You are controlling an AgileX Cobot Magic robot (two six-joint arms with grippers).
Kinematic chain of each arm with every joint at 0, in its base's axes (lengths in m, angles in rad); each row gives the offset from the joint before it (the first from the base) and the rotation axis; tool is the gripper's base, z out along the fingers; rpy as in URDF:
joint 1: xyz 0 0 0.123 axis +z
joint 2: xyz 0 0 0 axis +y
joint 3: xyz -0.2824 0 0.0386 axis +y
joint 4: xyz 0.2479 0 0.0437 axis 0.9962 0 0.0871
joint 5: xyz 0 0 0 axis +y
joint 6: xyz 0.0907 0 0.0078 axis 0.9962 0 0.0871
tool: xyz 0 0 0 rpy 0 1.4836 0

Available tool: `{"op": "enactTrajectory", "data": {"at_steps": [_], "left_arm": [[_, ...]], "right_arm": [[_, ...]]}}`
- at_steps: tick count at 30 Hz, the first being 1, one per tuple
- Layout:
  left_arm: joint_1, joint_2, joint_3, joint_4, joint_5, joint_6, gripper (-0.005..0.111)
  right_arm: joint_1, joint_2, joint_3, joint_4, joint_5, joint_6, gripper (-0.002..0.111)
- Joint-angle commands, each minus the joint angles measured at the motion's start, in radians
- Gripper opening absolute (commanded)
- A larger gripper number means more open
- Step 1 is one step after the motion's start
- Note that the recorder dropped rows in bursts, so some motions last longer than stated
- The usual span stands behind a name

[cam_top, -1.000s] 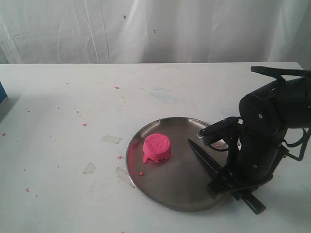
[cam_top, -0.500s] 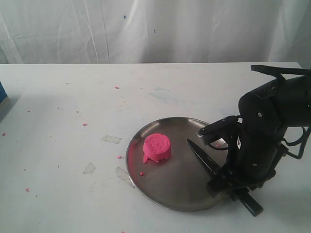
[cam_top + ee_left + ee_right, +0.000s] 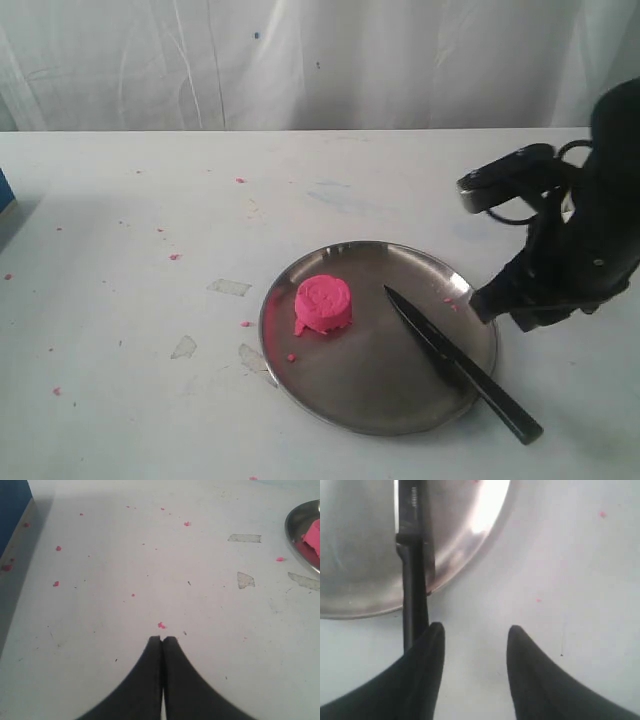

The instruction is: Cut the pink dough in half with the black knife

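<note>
The pink dough [image 3: 323, 303] is a whole round puck on the left part of the steel plate [image 3: 372, 385]. The black knife [image 3: 455, 365] lies flat, blade on the plate and pointing toward the dough, handle sticking over the rim onto the table. My right gripper [image 3: 505, 303] hangs open above the plate's right rim, holding nothing. In the right wrist view the knife [image 3: 413, 585] runs beside one finger of the open right gripper [image 3: 475, 629]. My left gripper [image 3: 162, 639] is shut and empty over bare table; the dough [image 3: 313, 534] shows at that view's edge.
Tiny pink crumbs [image 3: 174, 257] and bits of clear tape [image 3: 229, 287] dot the white table left of the plate. A blue object [image 3: 12, 505] sits at the table's far left. A white curtain [image 3: 300, 60] hangs behind.
My right gripper has let go of the knife and risen up and to the right. The knife now lies on the plate. The dough has not moved.
</note>
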Motion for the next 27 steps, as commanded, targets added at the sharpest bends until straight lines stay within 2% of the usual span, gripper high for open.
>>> {"op": "enactTrajectory", "data": {"at_steps": [1, 4, 6, 10, 16, 23, 27], "left_arm": [[-0.005, -0.003, 0.0, -0.007, 0.0, -0.002, 0.0], [-0.005, -0.003, 0.0, -0.007, 0.0, -0.002, 0.0], [-0.005, -0.003, 0.0, -0.007, 0.0, -0.002, 0.0], [-0.005, -0.003, 0.0, -0.007, 0.0, -0.002, 0.0], [-0.005, -0.003, 0.0, -0.007, 0.0, -0.002, 0.0], [-0.005, -0.003, 0.0, -0.007, 0.0, -0.002, 0.0], [-0.005, -0.003, 0.0, -0.007, 0.0, -0.002, 0.0]], "right_arm": [[-0.191, 0.017, 0.0, 0.335, 0.027, -0.253, 0.038], [-0.323, 0.06, 0.0, 0.703, 0.156, -0.509, 0.038], [-0.374, 0.076, 0.001, 0.814, 0.249, -0.598, 0.038], [-0.411, 0.072, 0.002, 0.793, 0.254, -0.624, 0.038], [-0.452, 0.092, 0.107, 0.673, 0.124, -0.536, 0.038], [-0.458, 0.154, 0.192, 0.718, 0.024, -0.613, 0.038], [-0.462, 0.199, 0.2, 0.782, 0.025, -0.649, 0.041]]}}
